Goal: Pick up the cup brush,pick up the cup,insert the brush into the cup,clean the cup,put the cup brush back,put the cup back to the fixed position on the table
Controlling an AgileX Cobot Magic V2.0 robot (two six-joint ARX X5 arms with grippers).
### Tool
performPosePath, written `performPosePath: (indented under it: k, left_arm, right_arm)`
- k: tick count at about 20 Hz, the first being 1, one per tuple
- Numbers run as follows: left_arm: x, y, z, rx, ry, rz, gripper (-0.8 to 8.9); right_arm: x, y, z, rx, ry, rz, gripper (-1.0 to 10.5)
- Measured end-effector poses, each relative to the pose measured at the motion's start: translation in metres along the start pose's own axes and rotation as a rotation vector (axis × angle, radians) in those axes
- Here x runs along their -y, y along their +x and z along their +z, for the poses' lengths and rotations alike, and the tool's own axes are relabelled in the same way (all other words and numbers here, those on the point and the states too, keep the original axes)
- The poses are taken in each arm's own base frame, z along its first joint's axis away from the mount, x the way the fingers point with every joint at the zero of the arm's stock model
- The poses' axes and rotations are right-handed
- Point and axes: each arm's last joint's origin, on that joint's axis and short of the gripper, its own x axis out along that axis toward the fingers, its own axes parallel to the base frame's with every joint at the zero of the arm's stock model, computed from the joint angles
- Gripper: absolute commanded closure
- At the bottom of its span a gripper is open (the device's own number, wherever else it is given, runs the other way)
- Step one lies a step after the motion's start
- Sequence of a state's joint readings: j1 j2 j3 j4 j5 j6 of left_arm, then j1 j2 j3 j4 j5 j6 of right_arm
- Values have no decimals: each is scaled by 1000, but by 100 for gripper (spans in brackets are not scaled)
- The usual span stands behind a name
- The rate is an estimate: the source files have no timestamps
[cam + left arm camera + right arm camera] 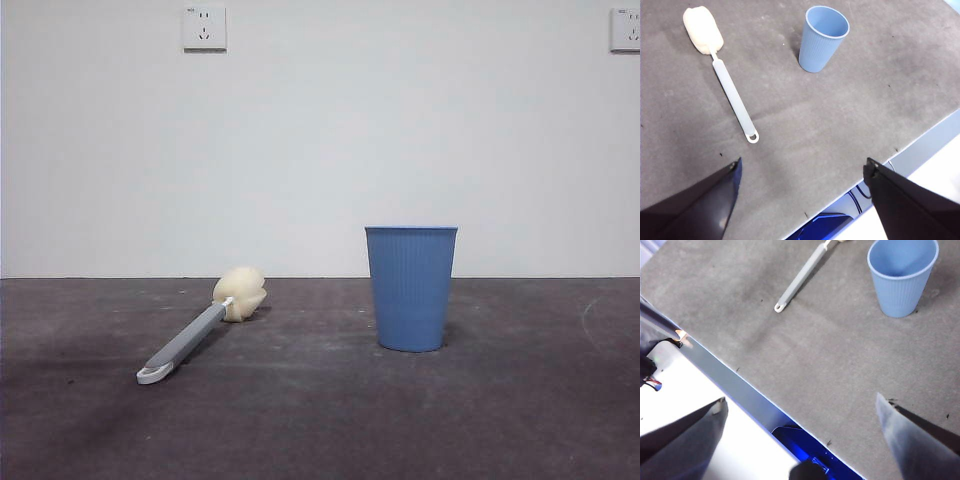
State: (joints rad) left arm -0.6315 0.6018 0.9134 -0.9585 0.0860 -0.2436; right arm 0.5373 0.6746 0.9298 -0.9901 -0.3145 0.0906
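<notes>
the brush [198,332] lies flat on the table [320,420], a slim grey handle ending in a small white loop, with a lumpy cream-yellow sponge head at the other end. in the front view the loop points toward the camera and the sponge lies farther back. the cup [411,287] is a blue plastic tumbler with fine vertical ribs, narrower at its base, standing upright with its mouth open upward. brush and cup are well apart, not touching, the brush to the left of the cup in the front view.

in the right wrist view the brush [801,278] is cut off at the picture's edge, so only the handle, the loop and a sliver of the sponge show; the cup [902,273] is also clipped at its rim there. neither arm shows in the front view.

the left gripper [800,172] hangs above the table's near edge with its jaws spread wide and nothing between them; the brush [725,75] and cup [823,38] both lie beyond the jaw tips, well clear of them. the right gripper [800,402] is likewise wide open and holds nothing, poised over the table edge, with the cup and the brush handle far ahead of its jaws.
</notes>
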Motion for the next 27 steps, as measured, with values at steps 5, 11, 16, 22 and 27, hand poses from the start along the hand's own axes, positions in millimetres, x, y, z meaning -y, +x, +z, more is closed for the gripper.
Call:
performPosePath:
  k: [5, 11, 16, 22, 27]
  left_arm:
    - [0, 0, -2, -17, -1, 4, 410]
    - [0, 0, -2, -17, -1, 4, 830]
    - [0, 0, -2, -17, -1, 4, 821]
    - [-1, 0, -2, -17, -1, 9, 817]
    - [-1, 0, -2, -19, -1, 9, 818]
  right_arm:
    - [-3, -8, 4, 20, -6, 2, 453]
    - [-3, -8, 2, -8, 12, 23, 889]
    - [-6, -8, 2, -16, 13, 97, 962]
    - [-5, -8, 1, -18, 14, 96, 945]
    - [-5, -8, 1, -18, 14, 96, 945]
